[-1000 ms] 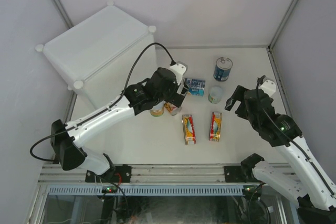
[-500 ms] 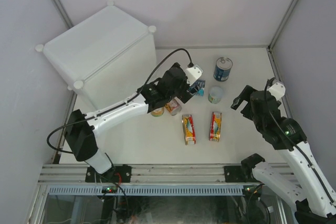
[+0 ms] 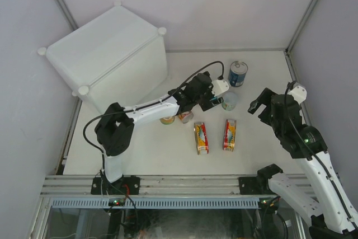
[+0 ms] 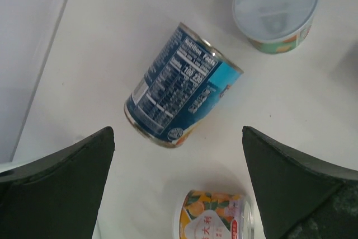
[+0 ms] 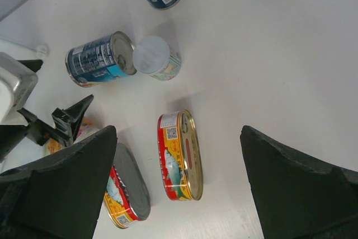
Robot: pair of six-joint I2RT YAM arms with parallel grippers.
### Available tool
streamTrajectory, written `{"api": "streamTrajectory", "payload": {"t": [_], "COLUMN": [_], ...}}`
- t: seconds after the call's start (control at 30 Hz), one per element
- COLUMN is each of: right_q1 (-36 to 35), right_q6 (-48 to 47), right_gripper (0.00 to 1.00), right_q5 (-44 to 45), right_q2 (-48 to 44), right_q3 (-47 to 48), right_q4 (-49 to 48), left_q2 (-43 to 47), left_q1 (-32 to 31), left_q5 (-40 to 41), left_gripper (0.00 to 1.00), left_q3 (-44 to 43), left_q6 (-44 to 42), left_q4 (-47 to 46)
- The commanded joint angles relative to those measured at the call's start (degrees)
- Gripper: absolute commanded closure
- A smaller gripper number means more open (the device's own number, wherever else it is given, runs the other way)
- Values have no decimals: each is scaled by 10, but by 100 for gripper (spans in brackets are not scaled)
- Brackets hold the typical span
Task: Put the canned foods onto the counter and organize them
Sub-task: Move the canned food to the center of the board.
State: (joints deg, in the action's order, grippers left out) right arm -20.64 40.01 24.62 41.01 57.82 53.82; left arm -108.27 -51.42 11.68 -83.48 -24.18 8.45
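A blue-labelled can (image 4: 182,88) lies on its side on the tabletop, and my left gripper (image 4: 178,135) hangs open just above it, touching nothing. A small orange-label can (image 4: 215,214) sits below the fingers and a white-lidded small can (image 4: 275,6) stands beyond. In the top view the left gripper (image 3: 208,99) covers most of the lying can. A second blue can (image 3: 238,74) stands upright. Two flat red-and-yellow tins (image 3: 201,137) (image 3: 229,134) lie side by side. My right gripper (image 5: 178,132) is open to the right of the tins. The counter (image 3: 106,54) stands at the back left.
Two small cans (image 3: 167,120) (image 3: 185,117) sit under the left forearm. Grey walls close the table on the left, back and right. A metal rail runs along the near edge by the arm bases.
The left arm has stretched further right, bringing its open gripper over the lying blue can. The right gripper has drifted slightly right and stayed open. No can has moved.
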Motion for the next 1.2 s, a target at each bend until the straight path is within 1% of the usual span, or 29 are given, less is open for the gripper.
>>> {"api": "streamTrajectory", "payload": {"t": [0.0,0.1,0.37,0.73,0.8,1.17], "right_q1": [5,6,6,10,10,12], "right_q6": [-17,-20,-26,-30,-30,-37], "right_gripper": [9,9,9,9,9,8], "right_q5": [-19,-21,-23,-27,-29,-32], "right_q2": [6,10,28,45,47,61], "right_q3": [30,29,29,28,27,25], "right_q4": [-40,-43,-62,-83,-86,-99], "left_q2": [-7,-13,-43,-84,-92,-110], "left_q1": [20,30,46,59,61,75], "left_q5": [-66,-95,-166,-155,-143,-155], "left_gripper": [0,0,0,0,0,0], "left_q3": [-66,-76,-121,-144,-150,-166], "left_q6": [-40,-50,-81,-98,-96,-71], "left_q4": [-12,-2,77,80,73,68]}}
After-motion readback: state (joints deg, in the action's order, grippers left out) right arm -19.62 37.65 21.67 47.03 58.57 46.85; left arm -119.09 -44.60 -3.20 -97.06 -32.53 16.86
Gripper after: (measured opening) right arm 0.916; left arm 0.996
